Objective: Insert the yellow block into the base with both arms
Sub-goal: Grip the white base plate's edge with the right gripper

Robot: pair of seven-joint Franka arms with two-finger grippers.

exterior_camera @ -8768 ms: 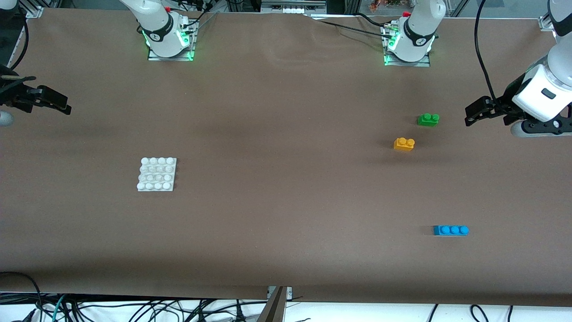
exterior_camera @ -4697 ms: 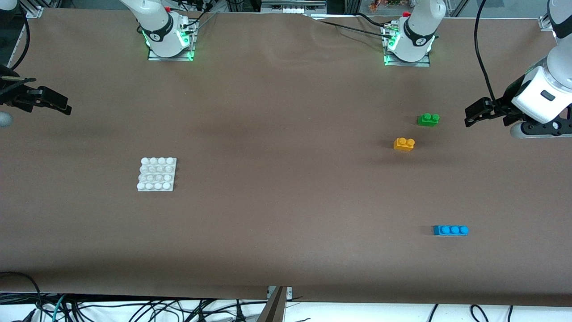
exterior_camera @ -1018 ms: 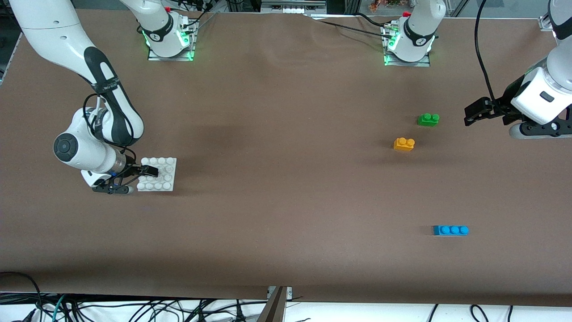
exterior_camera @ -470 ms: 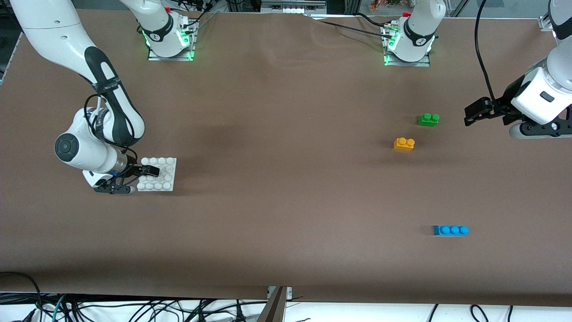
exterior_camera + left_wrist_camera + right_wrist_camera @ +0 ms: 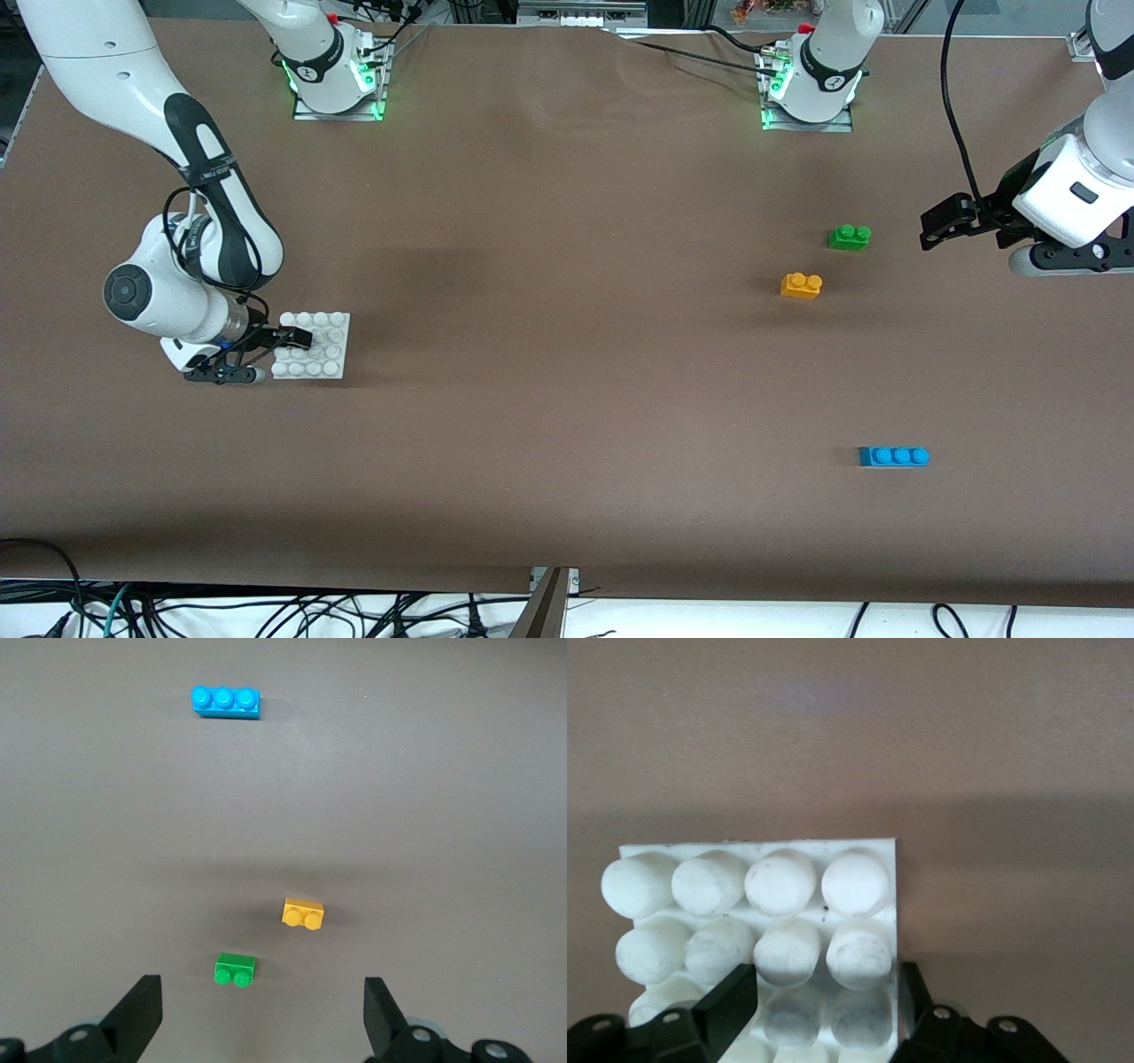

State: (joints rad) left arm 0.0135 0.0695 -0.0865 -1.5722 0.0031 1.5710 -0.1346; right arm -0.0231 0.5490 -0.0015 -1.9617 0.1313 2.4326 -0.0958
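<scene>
A wide brown surface (image 5: 567,354) carries everything here. The right arm (image 5: 168,133) curves down from its base and bends low over its own end of the surface, its wrist nearly level with the base (image 5: 323,332), the white studded plate lying flat there. The right gripper (image 5: 288,341) sits at the plate's edge toward that arm's end, and in the right wrist view its fingers (image 5: 731,997) stand on either side of two columns of studs, spread about as wide as those two columns and down among the plate's studs (image 5: 788,930); I cannot tell whether they are pressing on them.

The left arm (image 5: 1076,190) waits at its own end of the surface, and the left gripper (image 5: 939,226) hangs there with nothing in it. Its fingers (image 5: 137,1010) are spread wide in the left wrist view, with the bricks visible between them on the surface below.

The blue three-stud brick (image 5: 894,455) lies nearest the front camera, toward the left arm's end. The yellow block (image 5: 801,284) sits upright on the bare surface, well apart from the plate and untouched. The green brick (image 5: 849,236) stands just beside it, farther from the front camera and near the left gripper.
</scene>
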